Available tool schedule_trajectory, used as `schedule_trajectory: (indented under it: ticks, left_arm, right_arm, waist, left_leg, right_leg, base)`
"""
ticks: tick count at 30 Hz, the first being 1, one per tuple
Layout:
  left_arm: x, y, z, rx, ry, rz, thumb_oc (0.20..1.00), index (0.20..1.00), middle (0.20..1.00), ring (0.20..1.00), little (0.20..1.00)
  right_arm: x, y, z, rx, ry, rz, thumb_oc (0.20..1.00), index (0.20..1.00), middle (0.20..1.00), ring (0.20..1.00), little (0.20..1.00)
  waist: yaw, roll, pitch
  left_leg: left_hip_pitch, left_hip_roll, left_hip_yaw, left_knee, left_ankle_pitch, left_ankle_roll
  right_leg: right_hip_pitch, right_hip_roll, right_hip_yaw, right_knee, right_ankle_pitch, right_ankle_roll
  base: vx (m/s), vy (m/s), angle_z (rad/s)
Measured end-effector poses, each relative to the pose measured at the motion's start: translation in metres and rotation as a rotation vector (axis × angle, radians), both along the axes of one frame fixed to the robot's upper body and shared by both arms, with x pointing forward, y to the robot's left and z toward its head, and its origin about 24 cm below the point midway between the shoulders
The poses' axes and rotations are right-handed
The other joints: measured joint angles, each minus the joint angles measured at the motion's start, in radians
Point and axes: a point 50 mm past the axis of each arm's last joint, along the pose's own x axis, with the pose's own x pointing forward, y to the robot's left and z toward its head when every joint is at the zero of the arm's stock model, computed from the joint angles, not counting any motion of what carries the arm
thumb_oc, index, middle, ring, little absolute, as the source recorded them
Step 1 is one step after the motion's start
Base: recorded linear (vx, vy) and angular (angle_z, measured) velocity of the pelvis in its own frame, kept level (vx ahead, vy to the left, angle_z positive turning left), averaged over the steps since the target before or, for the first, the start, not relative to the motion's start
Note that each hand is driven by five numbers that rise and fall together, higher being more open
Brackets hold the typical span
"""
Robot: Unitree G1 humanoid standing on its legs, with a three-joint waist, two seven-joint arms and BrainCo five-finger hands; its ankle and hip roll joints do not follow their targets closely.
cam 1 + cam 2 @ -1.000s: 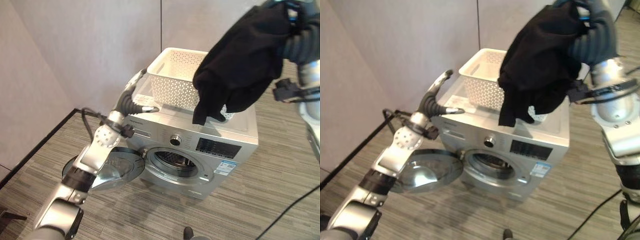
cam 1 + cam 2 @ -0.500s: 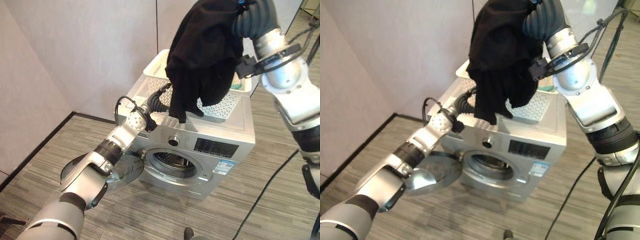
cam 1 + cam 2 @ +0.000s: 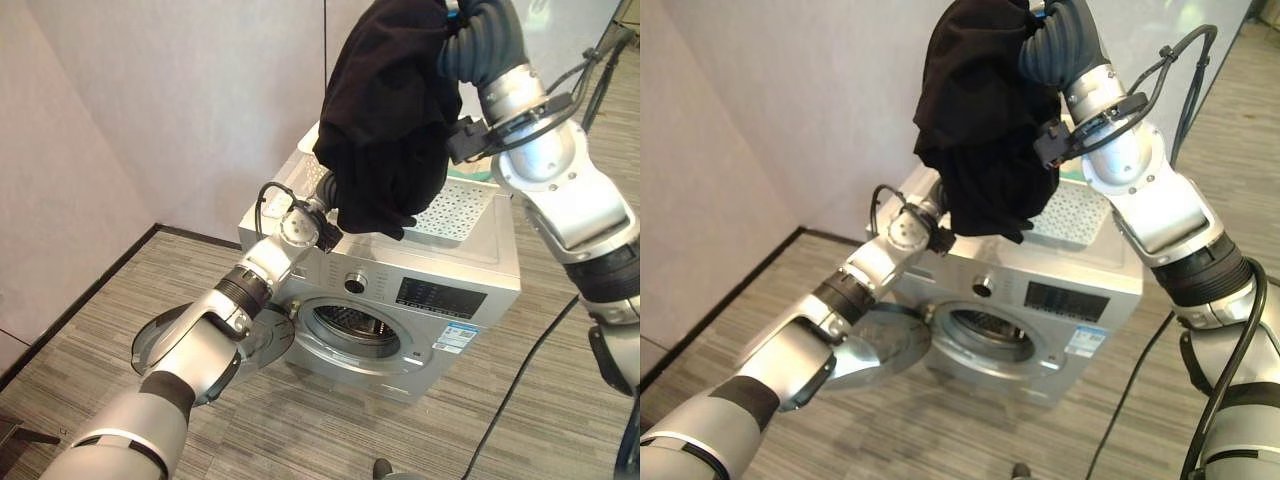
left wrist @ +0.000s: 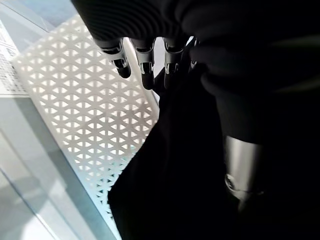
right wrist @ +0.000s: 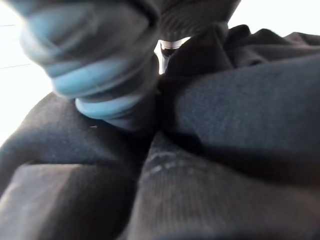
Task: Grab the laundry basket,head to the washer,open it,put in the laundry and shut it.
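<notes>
My right hand (image 3: pixel 1058 42) is raised high and shut on a black garment (image 3: pixel 385 110), which hangs in a bunch over the white lattice laundry basket (image 3: pixel 455 208). The basket stands on top of the silver washer (image 3: pixel 440 270). The washer's round door (image 3: pixel 190 340) is swung open to the left, and the drum opening (image 3: pixel 350 335) is exposed. My left arm reaches across the washer top to the basket's near corner. There the left hand's (image 4: pixel 142 62) fingers are relaxed beside the basket wall (image 4: pixel 85 110), with the black cloth (image 4: pixel 200 160) lying against them and the thumb.
The washer stands against a grey wall (image 3: pixel 170 100) on a striped grey floor (image 3: pixel 90 330). Something pale green (image 3: pixel 470 174) lies inside the basket behind the garment. There is open floor in front of the washer and to its right.
The camera has hardly shifted. My left hand left the washer's front-left corner and reached forward to the basket, behind the garment. The right hand has carried the garment leftward.
</notes>
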Motion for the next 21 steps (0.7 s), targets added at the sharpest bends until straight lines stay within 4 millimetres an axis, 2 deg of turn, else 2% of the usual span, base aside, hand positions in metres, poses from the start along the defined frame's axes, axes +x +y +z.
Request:
schedule_trajectory:
  ticks: [6, 8, 11, 16, 21]
  left_arm:
    - [-0.010, 0.001, 0.021, -0.048, -0.088, -0.061, 1.000, 1.000, 1.000, 1.000, 1.000]
    - [-0.014, 0.005, 0.026, -0.064, -0.116, -0.077, 0.200, 0.200, 0.200, 0.200, 0.200]
    - [-0.018, 0.010, 0.028, -0.093, -0.131, -0.089, 0.200, 0.200, 0.200, 0.200, 0.200]
    - [-0.024, 0.011, 0.029, -0.133, -0.160, -0.085, 0.200, 0.200, 0.200, 0.200, 0.200]
    - [-0.032, 0.015, 0.030, -0.179, -0.186, -0.079, 0.200, 0.200, 0.200, 0.200, 0.200]
  right_arm:
    - [-0.002, -0.005, 0.005, 0.016, -0.017, -0.011, 0.200, 0.200, 0.200, 0.200, 0.200]
    - [-0.003, -0.010, 0.008, 0.033, -0.029, -0.020, 0.200, 0.200, 0.200, 0.200, 0.200]
    - [-0.003, -0.021, 0.005, 0.056, -0.028, -0.051, 0.200, 0.200, 0.200, 0.200, 0.200]
    - [0.001, -0.031, -0.016, 0.066, 0.029, -0.082, 0.200, 0.200, 0.200, 0.200, 0.200]
    - [0.002, -0.032, -0.026, 0.068, 0.050, -0.086, 0.200, 0.200, 0.200, 0.200, 0.200]
  waist:
    - [0.003, 0.004, -0.001]
    - [0.004, 0.005, -0.001]
    - [0.008, 0.005, -0.001]
    - [0.009, 0.006, -0.001]
    - [0.009, 0.006, -0.001]
  left_leg:
    - [0.000, 0.000, -0.002, 0.000, 0.000, 0.000]
    - [0.000, 0.000, -0.002, 0.000, 0.000, 0.000]
    - [0.003, -0.001, -0.005, 0.000, 0.000, 0.000]
    - [0.005, -0.002, -0.022, 0.000, 0.001, 0.001]
    - [0.004, 0.000, -0.021, 0.000, 0.001, 0.001]
  right_leg:
    - [0.001, 0.000, -0.001, 0.000, 0.000, 0.000]
    - [0.002, -0.001, -0.002, 0.000, 0.000, 0.000]
    - [0.006, -0.001, -0.005, 0.000, 0.000, 0.000]
    - [0.017, -0.004, -0.022, 0.000, -0.003, 0.000]
    - [0.016, -0.003, -0.022, 0.000, -0.004, 0.000]
  base:
    - [0.00, 0.000, 0.00]
    - [0.00, 0.000, 0.00]
    - [0.00, -0.007, 0.04]
    - [-0.01, -0.012, 0.09]
    - [0.00, 0.000, 0.00]
